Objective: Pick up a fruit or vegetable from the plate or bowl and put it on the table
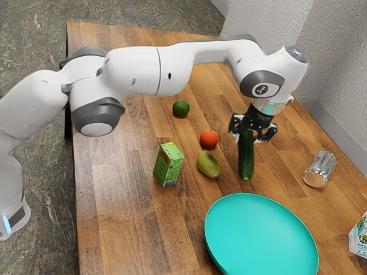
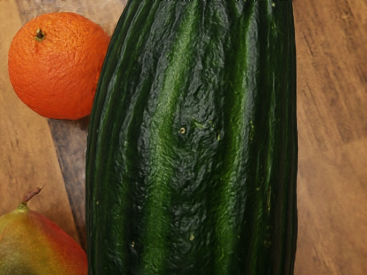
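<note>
My gripper is shut on a long dark green cucumber, near the end closest to the hand. In the exterior view the cucumber extends from between the fingers toward the plate side. Close under the hand, the ridged cucumber looks much larger than the orange, so it is raised above the tabletop. The turquoise plate stands on the wooden table, apart from the cucumber's free end. Part of the cucumber's upper end is hidden by the gripper.
Beside the cucumber lie an orange and a mango; the mango also shows below the hand. A green juice box, a lime or avocado, a metal can and a carton stand or lie around.
</note>
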`<state>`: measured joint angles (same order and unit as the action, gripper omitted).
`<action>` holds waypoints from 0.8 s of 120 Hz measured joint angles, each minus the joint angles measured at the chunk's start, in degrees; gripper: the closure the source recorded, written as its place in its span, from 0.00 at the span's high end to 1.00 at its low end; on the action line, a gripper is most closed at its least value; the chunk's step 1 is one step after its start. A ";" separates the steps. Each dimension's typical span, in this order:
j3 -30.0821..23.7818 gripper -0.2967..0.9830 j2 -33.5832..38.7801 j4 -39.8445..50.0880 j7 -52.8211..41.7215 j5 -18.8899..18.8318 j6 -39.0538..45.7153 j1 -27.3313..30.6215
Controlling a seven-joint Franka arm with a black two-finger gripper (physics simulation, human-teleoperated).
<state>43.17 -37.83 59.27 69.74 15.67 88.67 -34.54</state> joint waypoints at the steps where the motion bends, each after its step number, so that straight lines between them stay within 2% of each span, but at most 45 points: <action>1: -0.04 0.42 -0.01 0.00 -0.07 0.00 0.21 0.06; 26: -1.01 0.42 -0.35 -0.08 -2.03 0.00 6.03 1.87; 43: -5.05 0.42 -0.41 -0.11 -3.55 -0.01 8.70 7.82; 56: -6.13 0.42 -0.81 -0.11 -4.86 -0.02 10.78 9.48; 90: -13.51 0.39 -2.49 -0.20 -8.21 -0.07 17.15 15.77; 96: -14.19 0.41 -2.82 -0.14 -8.66 -0.05 17.85 16.08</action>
<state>28.98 -40.65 59.13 61.08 15.62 106.52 -18.46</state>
